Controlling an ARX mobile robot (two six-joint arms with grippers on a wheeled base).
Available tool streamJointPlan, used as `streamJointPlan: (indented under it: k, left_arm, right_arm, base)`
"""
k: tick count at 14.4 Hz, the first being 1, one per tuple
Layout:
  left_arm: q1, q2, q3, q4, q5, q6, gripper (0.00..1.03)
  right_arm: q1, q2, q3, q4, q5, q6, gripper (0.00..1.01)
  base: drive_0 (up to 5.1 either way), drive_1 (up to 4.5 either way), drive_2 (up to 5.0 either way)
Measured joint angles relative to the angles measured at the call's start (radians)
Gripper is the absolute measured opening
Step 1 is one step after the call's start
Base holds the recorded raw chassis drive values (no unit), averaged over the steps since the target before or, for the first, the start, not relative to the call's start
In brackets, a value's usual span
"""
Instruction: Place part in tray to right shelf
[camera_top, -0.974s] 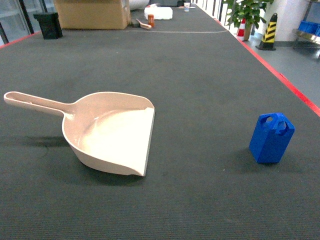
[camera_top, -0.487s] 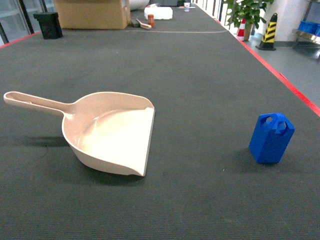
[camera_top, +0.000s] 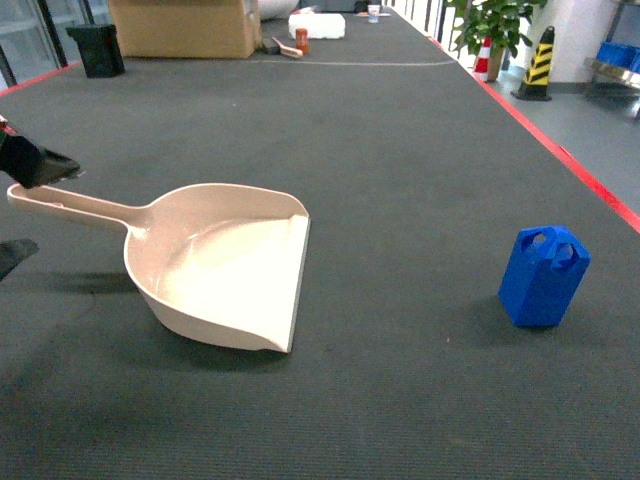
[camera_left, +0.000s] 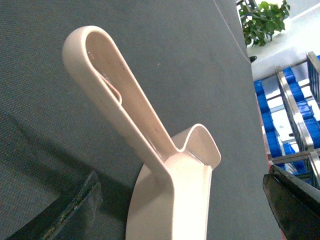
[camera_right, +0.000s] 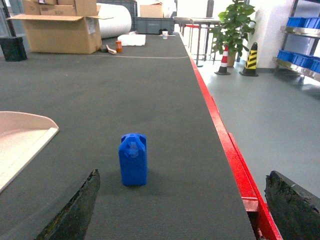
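Dark grey ribbed matting (camera_top: 400, 150) covers the long work surface, edged on the right by a red strip (camera_top: 560, 150). At the far end stand a brown cardboard box (camera_top: 185, 27), a black bin (camera_top: 97, 50) and a white container (camera_top: 317, 25); a potted green plant (camera_top: 495, 25) and a yellow-and-black striped cone (camera_top: 538, 65) stand on the floor beyond the red edge.

Item 1: the big cream-beige plastic dustpan-shaped tray (camera_top: 225, 270) lies flat on the matting left of centre, its long straight handle pointing left and its wide flat lip facing right. It holds nothing.

Item 2: the small bright blue plastic part (camera_top: 543, 275), a block with a loop handle on top, stands upright on the matting well apart from the tray, to its right and near the red edge.

Item 3: the left gripper (camera_top: 35, 165) shows at the left edge of the head view, just above the end of the tray handle. Its wrist view shows the two dark fingers (camera_left: 80, 207) set wide apart, the handle between them and not gripped.

Item 4: the right gripper (camera_right: 180, 210) appears only in its wrist view, jaws spread wide, the blue part standing ahead between them, untouched.

Item 5: the stainless-steel shelf (camera_left: 295, 125) carrying blue crates (camera_left: 267, 130) is visible at the right edge of the left wrist view.
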Motion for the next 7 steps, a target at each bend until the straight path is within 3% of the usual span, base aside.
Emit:
streamJointPlan:
  k: [4,7]
  left_arm:
    - [0.016,0.190,0.141,0.054,0.008,-0.137,0.98]
    - [0.013,0.249,0.229,0.038,0.013,-0.208,0.98]
  right_arm:
    - [0.000,0.000,0.000,0.000,0.000,0.000,0.98]
    - [0.000,0.000,0.000,0.000,0.000,0.000,0.98]
  base:
    - [0.0,0.00,0.0]
    - [0.0,0.00,0.0]
